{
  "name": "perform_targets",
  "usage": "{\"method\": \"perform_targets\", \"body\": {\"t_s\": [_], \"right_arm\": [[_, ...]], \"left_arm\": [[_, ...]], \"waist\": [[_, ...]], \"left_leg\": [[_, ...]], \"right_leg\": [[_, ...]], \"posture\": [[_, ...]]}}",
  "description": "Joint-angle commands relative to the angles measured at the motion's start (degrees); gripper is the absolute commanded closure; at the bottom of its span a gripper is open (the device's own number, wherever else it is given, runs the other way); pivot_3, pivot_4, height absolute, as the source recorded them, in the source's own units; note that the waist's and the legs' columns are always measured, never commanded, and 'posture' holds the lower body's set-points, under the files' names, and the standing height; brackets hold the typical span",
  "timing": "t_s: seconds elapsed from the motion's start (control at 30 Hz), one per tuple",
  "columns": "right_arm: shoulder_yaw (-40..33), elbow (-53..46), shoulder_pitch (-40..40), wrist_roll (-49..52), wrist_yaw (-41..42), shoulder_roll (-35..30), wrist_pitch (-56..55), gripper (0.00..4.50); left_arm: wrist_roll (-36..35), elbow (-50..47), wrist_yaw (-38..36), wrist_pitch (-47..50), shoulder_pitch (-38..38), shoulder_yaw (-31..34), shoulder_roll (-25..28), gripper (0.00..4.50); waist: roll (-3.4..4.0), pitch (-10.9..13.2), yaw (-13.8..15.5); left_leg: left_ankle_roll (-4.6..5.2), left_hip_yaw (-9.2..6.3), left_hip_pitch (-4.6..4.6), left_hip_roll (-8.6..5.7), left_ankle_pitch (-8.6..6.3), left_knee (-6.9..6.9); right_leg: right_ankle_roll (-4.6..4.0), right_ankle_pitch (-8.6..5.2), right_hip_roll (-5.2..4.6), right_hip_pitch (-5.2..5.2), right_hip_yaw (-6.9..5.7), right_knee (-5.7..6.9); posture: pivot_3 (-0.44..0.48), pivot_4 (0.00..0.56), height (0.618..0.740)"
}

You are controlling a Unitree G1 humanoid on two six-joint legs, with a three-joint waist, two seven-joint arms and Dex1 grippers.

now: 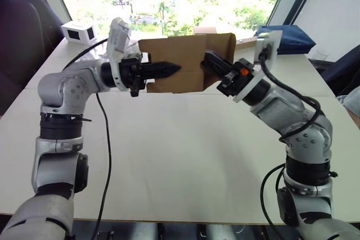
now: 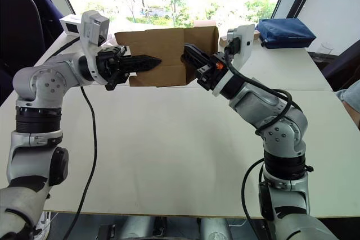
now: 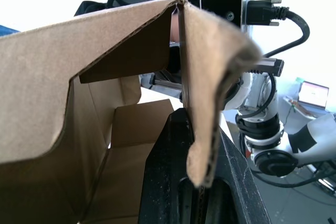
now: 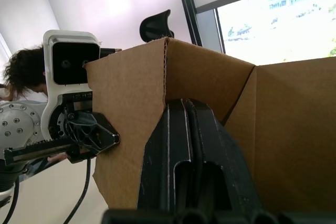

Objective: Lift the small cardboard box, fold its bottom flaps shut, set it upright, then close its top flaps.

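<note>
The black left (image 1: 169,69) gripper pinches the corrugated small cardboard box (image 1: 183,63) aloft.

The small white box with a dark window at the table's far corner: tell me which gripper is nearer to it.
Left. The left gripper is on the brown cardboard box toward that corner; the right gripper is at the box's other side, farther from the white box.

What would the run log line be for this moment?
stage: box lifted, flaps being worked | small cardboard box: held above table | left gripper: shut on panel | right gripper: shut, empty, at flaps
</note>
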Motion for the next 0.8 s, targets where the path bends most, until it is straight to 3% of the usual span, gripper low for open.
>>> {"method": "perform_targets", "body": {"t_s": [0.03,0.43,0.57,0.8], "right_arm": [[-1.71,-3.76,0.34,0.33,1.36,-2.2,-0.1,4.47],[-10.57,-10.14,12.76,7.77,4.0,-13.77,3.43,4.47],[-8.53,-9.69,16.61,2.81,4.83,-14.8,2.27,4.47],[-4.07,-7.27,13.86,-2.86,5.74,-11.91,-0.52,4.47]], "left_arm": [[-0.36,0.47,0.21,-0.68,-2.02,1.01,1.1,4.5],[-0.57,2.42,0.3,-0.97,-3.11,1.14,1.44,4.5],[-0.99,2.9,0.42,-0.94,-3.86,1.3,0.74,4.5],[-2.04,1.15,0.69,0.23,-4.1,1.17,0.29,4.5]], "waist": [[0.0,0.0,0.03],[0.0,0.01,0.05],[-0.01,0.01,0.12],[-0.01,0.02,0.08]], "left_leg": [[0.0,0.0,0.0,0.0,0.0,0.0],[0.03,0.01,-0.03,0.0,-0.01,-0.01],[0.03,-0.01,-0.02,0.02,-0.01,-0.04],[0.03,0.01,-0.02,0.01,-0.01,-0.04]], "right_leg": [[0.0,0.0,0.0,0.0,0.0,0.0],[0.0,0.0,-0.01,0.0,0.0,-0.09],[0.0,0.0,0.02,0.0,-0.01,-0.1],[0.01,-0.01,0.04,0.0,0.02,-0.14]], "posture": [[0.0,0.15,0.74],[0.0,0.15,0.74],[0.0,0.15,0.74],[0.0,0.15,0.74]]}}
